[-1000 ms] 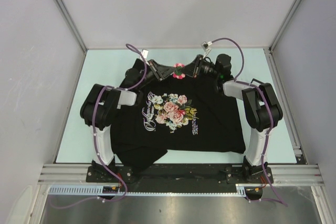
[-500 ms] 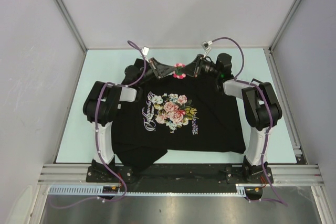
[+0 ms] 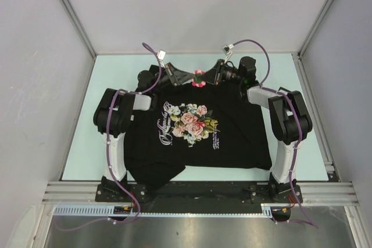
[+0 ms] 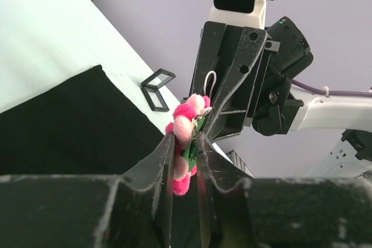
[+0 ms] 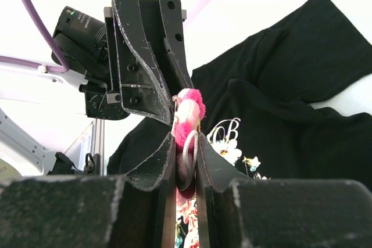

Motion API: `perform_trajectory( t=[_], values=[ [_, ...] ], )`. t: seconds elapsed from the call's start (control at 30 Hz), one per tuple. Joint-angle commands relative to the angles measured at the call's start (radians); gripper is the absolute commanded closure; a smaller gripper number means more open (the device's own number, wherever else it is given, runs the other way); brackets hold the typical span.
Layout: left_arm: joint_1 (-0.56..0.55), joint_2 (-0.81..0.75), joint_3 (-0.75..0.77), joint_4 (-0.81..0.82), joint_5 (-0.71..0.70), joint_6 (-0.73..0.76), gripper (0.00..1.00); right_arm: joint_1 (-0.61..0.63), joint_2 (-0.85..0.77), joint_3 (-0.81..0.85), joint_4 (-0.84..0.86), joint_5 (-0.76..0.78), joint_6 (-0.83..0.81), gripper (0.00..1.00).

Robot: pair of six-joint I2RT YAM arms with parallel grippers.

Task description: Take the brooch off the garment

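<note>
Currently left gripper point(image 4: 186, 143) and right gripper point(image 5: 185, 140) both clench the fuzzy pink flower brooch point(image 3: 198, 78), scuffed black fingers tip to tip, in the air above the black T-shirt point(image 3: 232, 137) near the table's point(image 3: 116, 68) far edge.

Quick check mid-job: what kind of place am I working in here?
Probably a lab robot cell: plain grey panel walls, aluminium framing, and a pale green table bearing the garment.

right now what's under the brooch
The brooch is held above the black far edge of the garment, pinched by the left gripper and right gripper. Their fingers cover its underside, but it is clear of the cloth.
</note>
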Motion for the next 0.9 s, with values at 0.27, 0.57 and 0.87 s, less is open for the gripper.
perform_trajectory(
  t=[0.27,0.57,0.87],
  values=[
    [-0.067,0.022,0.092,0.225,0.149,-0.056,0.75,0.09,0.003,0.069,-0.06,-0.083,-0.062,1.0],
    [-0.068,0.05,0.126,0.21,0.175,-0.085,0.81,0.093,0.0,0.072,-0.077,-0.089,-0.082,1.0],
    [-0.07,0.062,0.168,0.203,0.213,-0.089,0.82,0.107,0.005,0.097,-0.139,-0.093,-0.131,1.0]
  ],
)
